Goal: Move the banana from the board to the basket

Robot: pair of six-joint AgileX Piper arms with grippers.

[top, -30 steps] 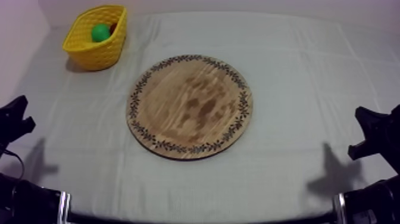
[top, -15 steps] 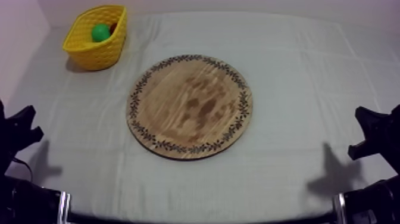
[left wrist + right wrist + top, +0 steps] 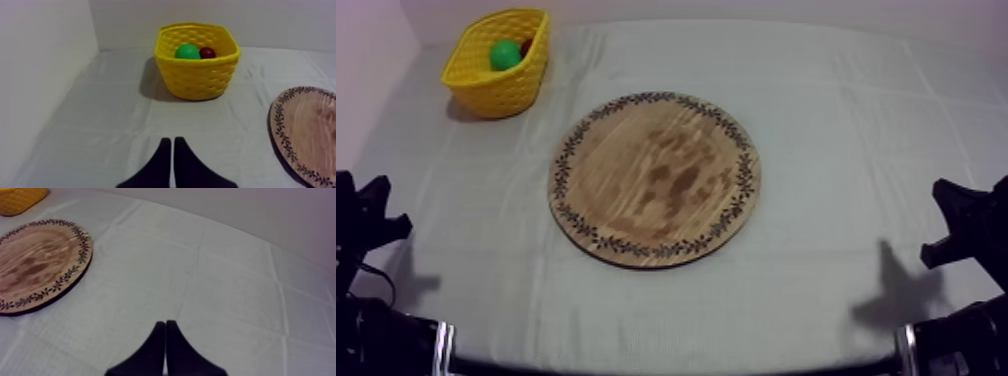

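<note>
The round wooden board lies bare in the middle of the table, with no banana on it. A yellow basket stands at the far left and holds a green fruit. In the left wrist view the basket stands straight ahead, and a small red fruit lies beside the green fruit. My left gripper is shut on nothing, low at the left edge. My right gripper is shut on nothing too, low at the right edge.
The grey-white cloth covers the table, with open room all round the board. A wall rises close behind the basket and along the left side. The board's rim lies ahead of my right gripper, to its left.
My left gripper has dropped back a little toward the table's near edge. The right arm, the board and the basket have not moved.
</note>
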